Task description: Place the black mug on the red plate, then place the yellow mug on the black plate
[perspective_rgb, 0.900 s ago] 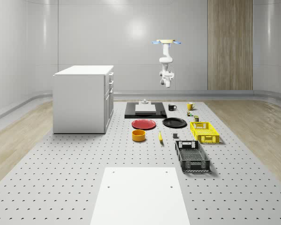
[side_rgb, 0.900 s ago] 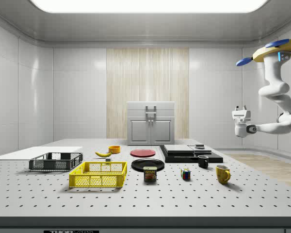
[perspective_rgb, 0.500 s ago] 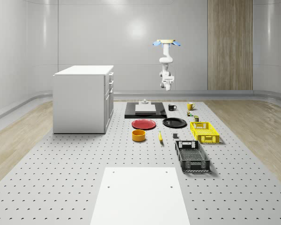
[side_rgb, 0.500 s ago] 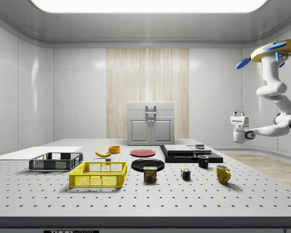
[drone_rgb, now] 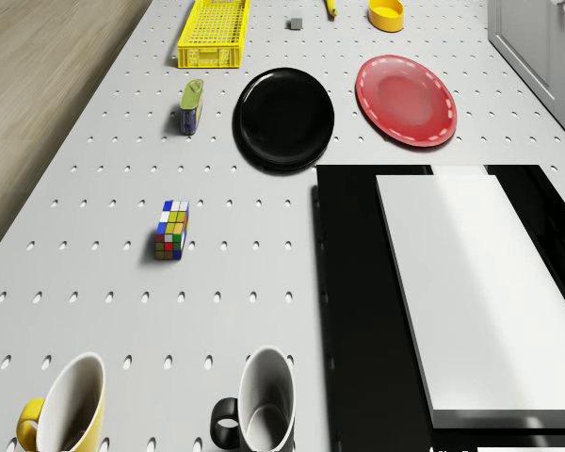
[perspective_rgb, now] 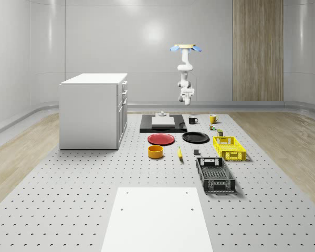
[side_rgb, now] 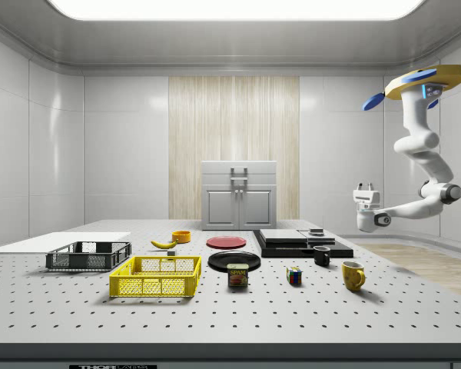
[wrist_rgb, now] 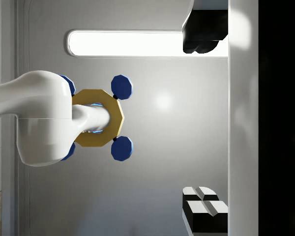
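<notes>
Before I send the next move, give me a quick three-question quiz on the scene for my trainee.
1. True or false: the black mug already stands on the red plate.
2. Where is the drone? A: hovering high, to the side view's right of the yellow mug. B: resting on the cabinet. C: landed in the yellow crate.
3. Fill in: the tool is ___ and holds nothing.

Key: 1 false; 2 A; 3 open.
</notes>
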### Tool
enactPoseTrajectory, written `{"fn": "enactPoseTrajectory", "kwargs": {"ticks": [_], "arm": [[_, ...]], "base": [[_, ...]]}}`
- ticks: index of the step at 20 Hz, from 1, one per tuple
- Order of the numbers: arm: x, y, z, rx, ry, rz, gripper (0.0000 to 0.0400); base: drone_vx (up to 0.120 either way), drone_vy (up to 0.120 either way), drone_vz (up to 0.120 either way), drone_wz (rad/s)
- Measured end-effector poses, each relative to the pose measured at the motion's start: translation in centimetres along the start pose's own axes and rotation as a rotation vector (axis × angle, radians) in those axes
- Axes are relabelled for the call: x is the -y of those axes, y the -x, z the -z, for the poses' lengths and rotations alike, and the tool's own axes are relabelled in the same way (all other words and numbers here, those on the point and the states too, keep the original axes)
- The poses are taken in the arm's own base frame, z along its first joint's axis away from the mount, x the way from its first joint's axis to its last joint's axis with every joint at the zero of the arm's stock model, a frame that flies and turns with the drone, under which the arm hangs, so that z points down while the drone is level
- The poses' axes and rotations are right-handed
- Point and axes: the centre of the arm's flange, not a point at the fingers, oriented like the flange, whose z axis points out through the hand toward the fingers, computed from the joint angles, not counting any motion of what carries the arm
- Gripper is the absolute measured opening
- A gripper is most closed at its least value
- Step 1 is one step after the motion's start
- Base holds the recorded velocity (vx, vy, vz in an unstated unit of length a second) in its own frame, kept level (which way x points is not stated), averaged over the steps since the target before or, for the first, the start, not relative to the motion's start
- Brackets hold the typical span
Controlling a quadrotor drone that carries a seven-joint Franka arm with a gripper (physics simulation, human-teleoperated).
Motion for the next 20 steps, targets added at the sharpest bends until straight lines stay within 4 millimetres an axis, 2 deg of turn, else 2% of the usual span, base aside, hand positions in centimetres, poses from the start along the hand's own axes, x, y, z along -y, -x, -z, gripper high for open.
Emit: {"fn": "enactPoseTrajectory", "kwargs": {"ticks": [20], "arm": [[-0.04,0.08,0.52,-0.012,-0.009,0.000,0.0400]], "base": [[0.120,0.000,0.000,0.000]]}}
